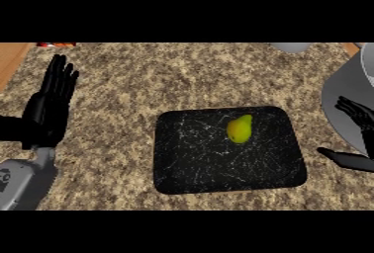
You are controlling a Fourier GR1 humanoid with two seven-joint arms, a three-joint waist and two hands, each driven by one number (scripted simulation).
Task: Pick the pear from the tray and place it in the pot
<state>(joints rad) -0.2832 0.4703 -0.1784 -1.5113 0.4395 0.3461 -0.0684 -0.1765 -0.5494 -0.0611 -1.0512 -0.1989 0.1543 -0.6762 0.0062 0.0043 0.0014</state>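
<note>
A yellow-green pear lies on the black tray, in its upper right part, stem end pointing up. The grey pot shows only in part at the right edge. My right hand is at the right edge, just right of the tray, fingers spread and thumb apart, in front of the pot and holding nothing. It is a short way from the pear. My left hand rests at the left edge, fingers straight and pointing up, far from the tray.
The speckled granite counter surrounds the tray. A grey object sits at the top edge, a red one at the top left. A wooden strip borders the counter's left.
</note>
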